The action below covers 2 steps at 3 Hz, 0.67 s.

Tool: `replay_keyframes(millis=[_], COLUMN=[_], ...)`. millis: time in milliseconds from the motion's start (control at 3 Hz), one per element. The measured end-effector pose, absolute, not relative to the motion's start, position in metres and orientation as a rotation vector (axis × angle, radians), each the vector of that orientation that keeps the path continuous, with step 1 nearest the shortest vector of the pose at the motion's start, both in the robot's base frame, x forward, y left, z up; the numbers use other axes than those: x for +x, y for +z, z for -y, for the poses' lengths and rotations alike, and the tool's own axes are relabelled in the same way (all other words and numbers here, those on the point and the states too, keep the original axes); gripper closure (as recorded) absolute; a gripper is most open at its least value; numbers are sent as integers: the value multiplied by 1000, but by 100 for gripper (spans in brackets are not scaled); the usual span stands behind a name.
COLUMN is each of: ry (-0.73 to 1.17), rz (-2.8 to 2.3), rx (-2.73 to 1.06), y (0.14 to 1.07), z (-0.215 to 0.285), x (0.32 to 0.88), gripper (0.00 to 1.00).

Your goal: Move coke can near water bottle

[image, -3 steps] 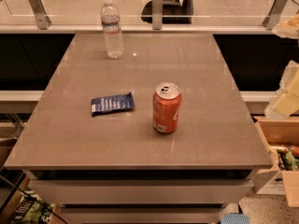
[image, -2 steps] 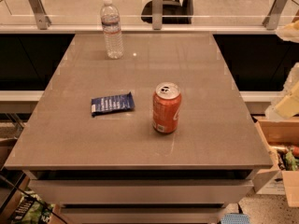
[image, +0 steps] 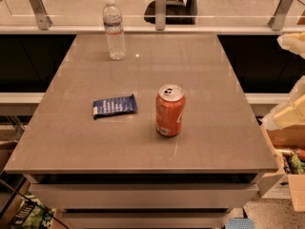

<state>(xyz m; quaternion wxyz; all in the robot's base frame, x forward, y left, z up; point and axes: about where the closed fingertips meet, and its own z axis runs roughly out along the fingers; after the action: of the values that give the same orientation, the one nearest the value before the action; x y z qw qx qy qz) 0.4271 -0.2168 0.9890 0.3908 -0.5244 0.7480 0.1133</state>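
The coke can (image: 170,110), orange-red with a silver top, stands upright near the middle of the grey table (image: 143,147), slightly right of centre. The water bottle (image: 114,29), clear with a white cap, stands upright at the table's far left part. The two are far apart. My gripper shows partly at the right edge of the camera view.
A flat blue snack packet (image: 114,106) lies left of the can. A glass railing with metal posts (image: 161,7) runs behind the table. Cardboard boxes with clutter (image: 288,142) stand off the right edge. A dark office chair (image: 174,6) sits beyond the railing.
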Motion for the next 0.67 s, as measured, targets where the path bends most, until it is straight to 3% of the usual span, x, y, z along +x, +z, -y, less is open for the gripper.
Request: replay_keyframes(millis=[667], ry=[323], rz=[-1883], rx=[-1322], y=[984], z=[213], x=[430], gripper=[0])
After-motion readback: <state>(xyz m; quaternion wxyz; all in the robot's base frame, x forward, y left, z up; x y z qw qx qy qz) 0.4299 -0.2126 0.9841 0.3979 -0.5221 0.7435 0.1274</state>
